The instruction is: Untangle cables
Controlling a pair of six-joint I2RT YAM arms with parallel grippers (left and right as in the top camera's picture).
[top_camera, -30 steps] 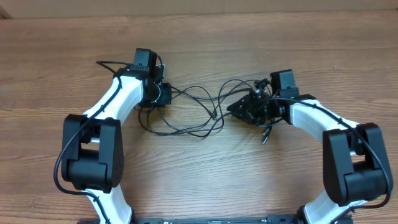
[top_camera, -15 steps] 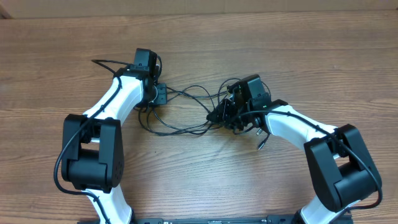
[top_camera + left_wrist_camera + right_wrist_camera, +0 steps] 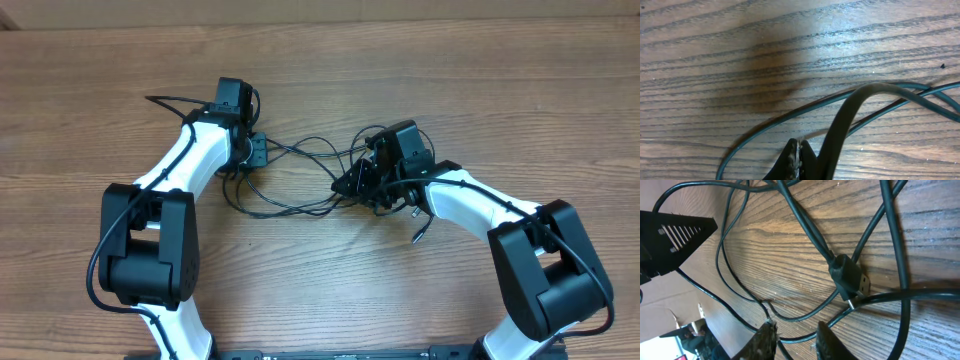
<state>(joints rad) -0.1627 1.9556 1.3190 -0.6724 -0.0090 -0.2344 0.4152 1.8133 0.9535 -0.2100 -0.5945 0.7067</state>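
At centre-left of the overhead frame the left fingers [image 3: 794, 161] are pressed together; whether they pinch anything I cannot tell. The cables [image 3: 806, 220] sprawl mid-frame on the bench [image 3: 320, 60]. The right fingers [image 3: 765, 340] stand narrowly parted astride one strand. Best to close there, clear of the plug [image 3: 850, 280], and draw rightward slowly.

Cables [image 3: 300, 210] loosely looped on wood table [image 3: 500, 80], strung between left tool [image 3: 258, 150] and right tool [image 3: 352, 183].
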